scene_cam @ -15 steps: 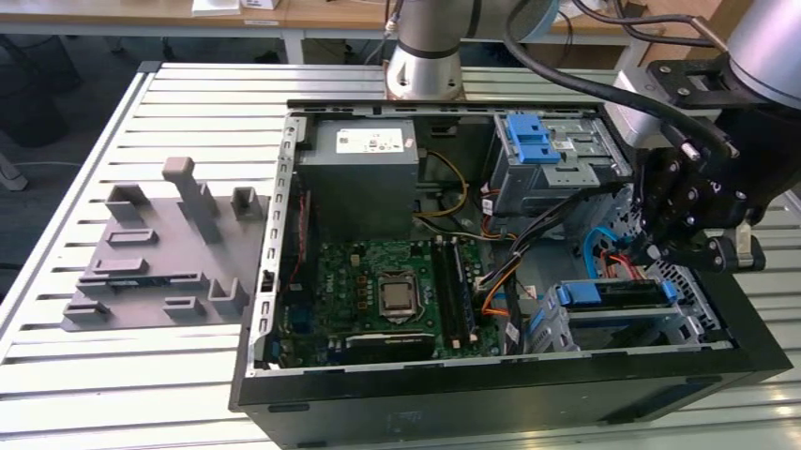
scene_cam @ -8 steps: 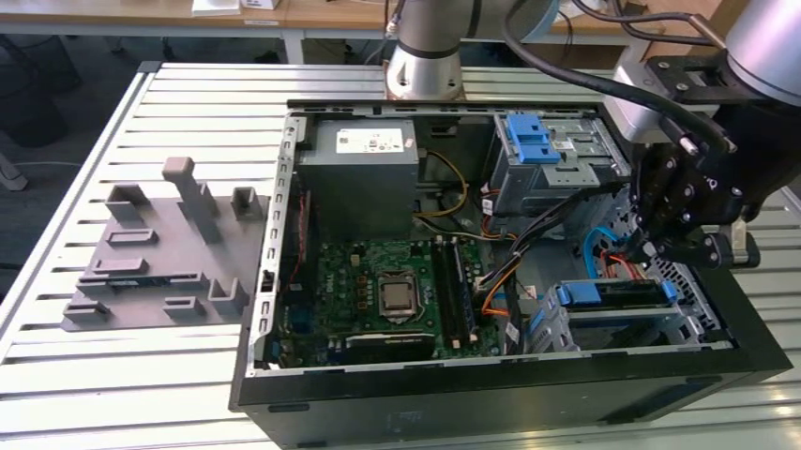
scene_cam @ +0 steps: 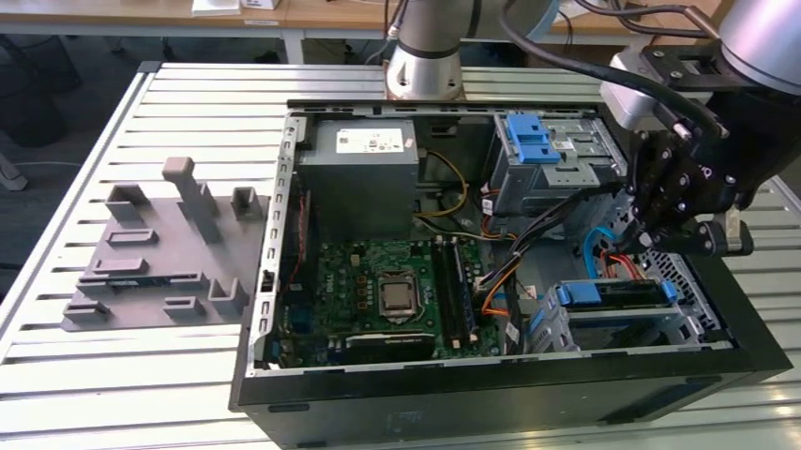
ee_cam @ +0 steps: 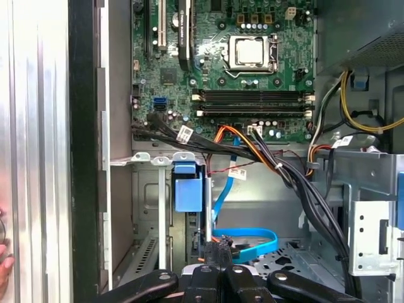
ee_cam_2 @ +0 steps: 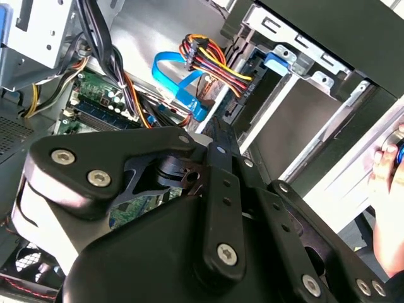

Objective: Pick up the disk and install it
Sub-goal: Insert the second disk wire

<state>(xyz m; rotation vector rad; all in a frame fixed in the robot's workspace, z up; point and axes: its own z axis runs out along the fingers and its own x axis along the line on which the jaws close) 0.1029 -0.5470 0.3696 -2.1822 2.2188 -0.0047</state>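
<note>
The gripper point(scene_cam: 676, 246) hangs inside the open computer case point(scene_cam: 501, 394), fingers pressed together and empty. Just below it, the disk point(scene_cam: 613, 293) sits in its bay, so it seems already pushed home.

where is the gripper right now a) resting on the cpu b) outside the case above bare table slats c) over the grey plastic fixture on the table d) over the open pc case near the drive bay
d: in the exterior view the gripper hangs over the open case at its right side, just above the drive bay with the blue latch, apart from the grey fixture.
</note>
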